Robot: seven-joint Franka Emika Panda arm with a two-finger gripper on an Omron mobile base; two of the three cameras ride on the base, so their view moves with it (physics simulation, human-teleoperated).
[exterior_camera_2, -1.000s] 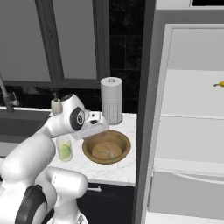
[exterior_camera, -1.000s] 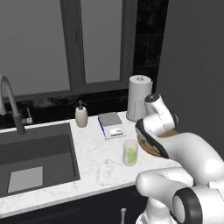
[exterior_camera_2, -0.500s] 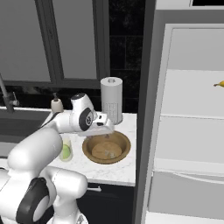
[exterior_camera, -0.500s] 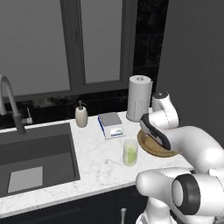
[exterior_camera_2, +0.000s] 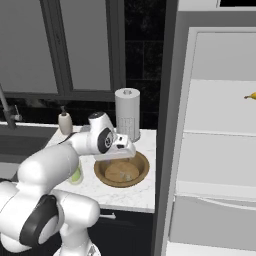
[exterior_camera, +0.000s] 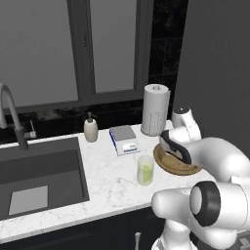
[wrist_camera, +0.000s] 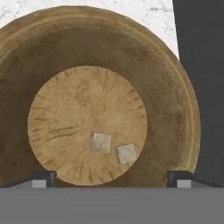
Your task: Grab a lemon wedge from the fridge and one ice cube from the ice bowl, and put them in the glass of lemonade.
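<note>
Claw now over ice bowl, open.

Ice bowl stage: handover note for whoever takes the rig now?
Gripper: open, empty, hanging over the ice bowl, looking straight down into it.
Ice bowl: on the counter by the fridge; two ice cubes lie side by side on its floor, untouched.
Glass: on the counter left of the bowl, something yellow-green inside; cannot tell if it is the wedge.
Fridge: open, banana on a shelf.
Left: lower, grip one cube, drop it in the glass.
</note>
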